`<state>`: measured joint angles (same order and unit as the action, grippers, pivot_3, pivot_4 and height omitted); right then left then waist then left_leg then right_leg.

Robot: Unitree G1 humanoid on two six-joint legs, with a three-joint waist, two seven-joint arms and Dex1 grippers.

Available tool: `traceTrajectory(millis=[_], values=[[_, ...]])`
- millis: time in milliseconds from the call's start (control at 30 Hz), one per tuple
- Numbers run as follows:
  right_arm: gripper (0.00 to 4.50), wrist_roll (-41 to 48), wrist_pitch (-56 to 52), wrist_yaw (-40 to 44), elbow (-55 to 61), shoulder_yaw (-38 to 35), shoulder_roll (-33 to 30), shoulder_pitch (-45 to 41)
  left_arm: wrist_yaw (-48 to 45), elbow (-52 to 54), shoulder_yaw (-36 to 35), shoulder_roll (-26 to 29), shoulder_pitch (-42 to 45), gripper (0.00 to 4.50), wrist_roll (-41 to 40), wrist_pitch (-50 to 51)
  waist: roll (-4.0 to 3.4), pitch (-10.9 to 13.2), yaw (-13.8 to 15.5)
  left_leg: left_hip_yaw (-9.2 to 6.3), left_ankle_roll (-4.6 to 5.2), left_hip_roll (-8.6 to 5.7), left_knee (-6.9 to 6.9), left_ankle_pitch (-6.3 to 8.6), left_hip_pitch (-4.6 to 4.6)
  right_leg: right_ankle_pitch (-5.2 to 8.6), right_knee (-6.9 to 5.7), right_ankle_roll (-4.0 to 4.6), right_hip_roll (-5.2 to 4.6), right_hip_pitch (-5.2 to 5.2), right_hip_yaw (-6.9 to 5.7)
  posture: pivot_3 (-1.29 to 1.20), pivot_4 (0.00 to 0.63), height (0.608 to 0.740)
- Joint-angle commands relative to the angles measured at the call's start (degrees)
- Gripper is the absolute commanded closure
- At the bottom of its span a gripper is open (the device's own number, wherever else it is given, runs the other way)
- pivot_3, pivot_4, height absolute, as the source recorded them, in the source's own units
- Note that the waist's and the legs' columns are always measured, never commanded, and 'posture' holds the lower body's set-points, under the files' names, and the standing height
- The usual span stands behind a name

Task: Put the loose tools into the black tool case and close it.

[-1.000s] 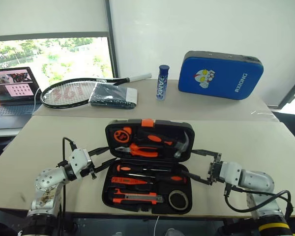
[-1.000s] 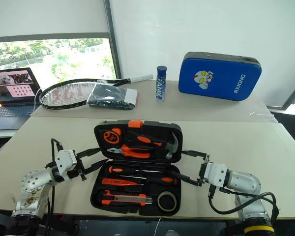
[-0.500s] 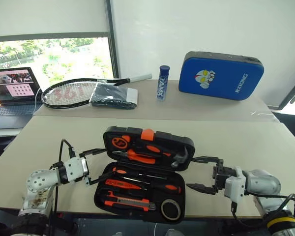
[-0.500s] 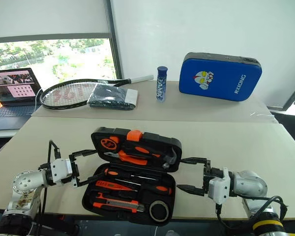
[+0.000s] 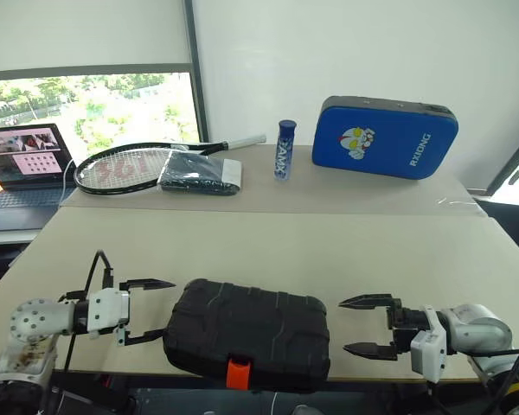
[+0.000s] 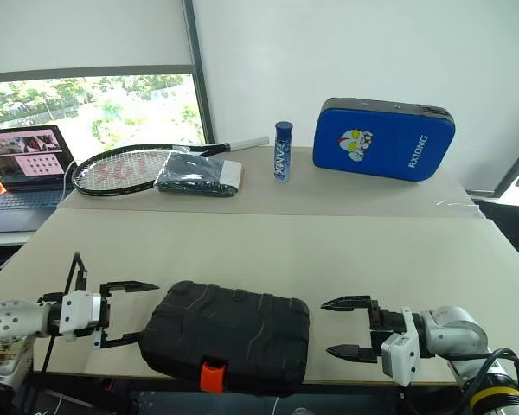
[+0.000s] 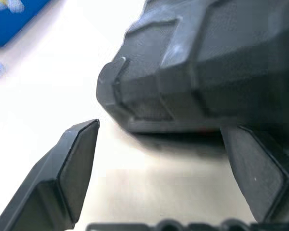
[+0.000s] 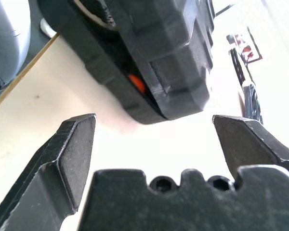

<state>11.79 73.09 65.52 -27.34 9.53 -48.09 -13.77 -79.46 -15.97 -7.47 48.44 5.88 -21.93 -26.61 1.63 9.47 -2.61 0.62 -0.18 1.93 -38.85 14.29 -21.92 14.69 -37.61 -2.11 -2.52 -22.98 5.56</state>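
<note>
A black tool case (image 5: 248, 334) lies not quite shut on the near edge of a pale counter (image 5: 268, 242), its textured lid down and its orange latch (image 5: 236, 373) facing the robot at the front rim. The lid is down over the recesses, so the screwdrivers, knife and tape roll are mostly hidden; judged from the lowered lid, they are probably inside, and the latch has not yet caught. The case's long axis runs across the counter from the robot's left to its right, slightly skewed, with the left end a little farther from the front edge than the right. The left gripper (image 5: 147, 311) sits just beside the case's left end, its fingers spread wide and empty, the lower one close to the case's corner; contact cannot be made out. The right gripper (image 5: 368, 326) hangs a short way off the right end, fingers likewise wide apart and gripping nothing. Both point inward along the case's length, a stance that suits hands flanking a lid they need no longer steady. Behind, well apart from the work, stand a blue padded case (image 5: 387, 136), a blue bottle (image 5: 284, 148), a racket (image 5: 125, 166) and a laptop (image 5: 22, 169).
</note>
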Motion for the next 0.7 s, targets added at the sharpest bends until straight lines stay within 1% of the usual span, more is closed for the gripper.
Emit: traceTrajectory(millis=[33, 100, 133, 167, 200, 233, 267, 333, 367, 400, 500, 533, 700], values=[[0.00, 3.5, -7.2, -0.7, 3.0, 0.6, -2.9, 3.4, -0.6, 0.0, -2.0, 2.4, -1.7, 0.23, -1.1, 3.0, 0.00, 0.0, 0.1, 0.00, 0.00, 0.01, 0.00, 0.00, 0.00, 0.02, 0.00, 0.02, 0.00, 0.00, -0.01, 0.00, 0.150, 0.740], [0.51, 6.5, -12.9, 0.0, 7.5, 1.2, -4.9, 6.3, -0.1, 0.4, -2.1, 2.9, -2.8, 0.17, -0.8, 4.6, 0.00, 0.0, 0.2, -0.01, 0.03, 0.01, 0.01, 0.02, -0.02, 0.05, 0.00, 0.02, -0.01, -0.01, -0.02, 0.00, 0.150, 0.740], [0.60, 8.3, -17.1, 0.5, 10.5, 1.4, -5.9, 7.7, -0.4, 0.9, -2.0, 3.2, -3.2, 0.45, -1.0, 5.4, 0.00, 0.0, 0.2, -0.01, 0.03, 0.00, 0.01, 0.02, -0.05, 0.06, -0.01, 0.02, -0.01, -0.04, -0.02, 0.00, 0.150, 0.740], [1.01, 8.8, -22.1, 1.1, 13.9, 2.1, -7.2, 9.3, -0.6, 0.5, -2.0, 3.4, -3.4, 0.69, -0.9, 5.9, 0.00, 0.0, 0.2, -0.02, 0.03, 0.01, 0.01, 0.02, -0.07, 0.06, -0.02, 0.02, -0.01, -0.05, -0.02, 0.00, 0.150, 0.740], [1.46, 8.1, -26.7, 0.9, 16.8, 2.5, -8.0, 10.8, -0.9, 0.2, -1.9, 3.5, -3.7, 0.97, -0.9, 6.7, -0.01, 0.0, 0.2, -0.02, 0.03, 0.01, 0.01, 0.02, -0.08, 0.06, -0.02, 0.02, -0.01, -0.05, -0.01, 0.00, 0.150, 0.740], [1.70, 7.5, -30.0, 0.6, 18.9, 2.6, -8.5, 11.9, -1.1, 0.0, -1.8, 3.5, -3.9, 1.23, -0.9, 7.3, 0.00, 0.0, 0.2, -0.03, 0.03, 0.02, 0.01, 0.02, -0.07, 0.07, -0.04, 0.02, 0.00, -0.05, -0.02, 0.00, 0.150, 0.740], [2.04, 7.3, -31.8, 0.6, 20.9, 2.8, -8.5, 12.6, -0.9, 0.4, -1.6, 3.3, -4.1, 1.62, -0.8, 7.7, 0.01, 0.0, 0.1, -0.03, 0.03, 0.03, 0.00, 0.02, -0.06, 0.07, -0.04, 0.03, 0.02, -0.05, -0.03, 0.00, 0.150, 0.740], [2.81, 6.2, -35.6, -1.3, 24.7, 2.7, -7.0, 12.8, -1.0, 2.1, -0.8, 2.6, -4.7, 2.37, -0.8, 8.4, 0.01, 0.0, 0.1, -0.02, 0.03, 0.03, 0.00, 0.02, -0.04, 0.08, -0.06, 0.05, 0.07, -0.05, -0.04, 0.00, 0.150, 0.740], [3.02, 6.2, -36.9, -1.8, 26.2, 2.5, -6.4, 12.9, -0.9, 2.6, -0.6, 2.4, -5.0, 2.54, -0.7, 8.7, 0.01, 0.0, 0.0, 0.02, 0.03, 0.00, -0.01, 0.02, -0.03, 0.09, -0.06, 0.06, 0.10, -0.07, -0.03, 0.00, 0.150, 0.740], [3.45, 5.2, -38.7, -2.4, 27.4, 2.5, -5.9, 12.7, -0.8, 3.5, -0.3, 2.0, -5.2, 2.92, -0.8, 9.2, 0.01, 0.0, 0.1, 0.03, 0.03, 0.00, -0.01, 0.02, -0.05, 0.09, -0.06, 0.06, 0.12, -0.09, -0.03, 0.00, 0.150, 0.740], [4.44, 2.8, -42.9, -3.6, 29.8, 2.6, -3.7, 10.9, -1.0, 6.5, 1.2, 1.7, -6.2, 3.98, -0.6, 11.3, 0.01, 0.0, 0.2, 0.03, 0.02, -0.03, -0.03, 0.02, -0.09, 0.11, -0.06, 0.04, 0.13, -0.11, -0.03, 0.00, 0.150, 0.740], [4.50, 2.2, -43.4, -3.8, 30.1, 2.6, -2.9, 10.4, -0.9, 7.5, 1.5, 1.9, -6.7, 4.42, -0.6, 12.4, 0.01, 0.0, 0.2, 0.03, 0.02, -0.04, -0.04, 0.02, -0.11, 0.11, -0.04, 0.03, 0.13, -0.12, -0.03, 0.00, 0.150, 0.740], [4.50, -1.1, -49.8, -6.3, 29.5, 2.1, 0.9, 5.7, 1.0, 13.2, 3.5, 1.1, -8.0, 4.42, -0.8, 17.6, 0.02, 0.0, 0.2, 0.02, 0.02, -0.04, -0.02, 0.03, -0.16, 0.12, -0.04, 0.03, 0.17, -0.18, -0.05, 0.00, 0.150, 0.740]])
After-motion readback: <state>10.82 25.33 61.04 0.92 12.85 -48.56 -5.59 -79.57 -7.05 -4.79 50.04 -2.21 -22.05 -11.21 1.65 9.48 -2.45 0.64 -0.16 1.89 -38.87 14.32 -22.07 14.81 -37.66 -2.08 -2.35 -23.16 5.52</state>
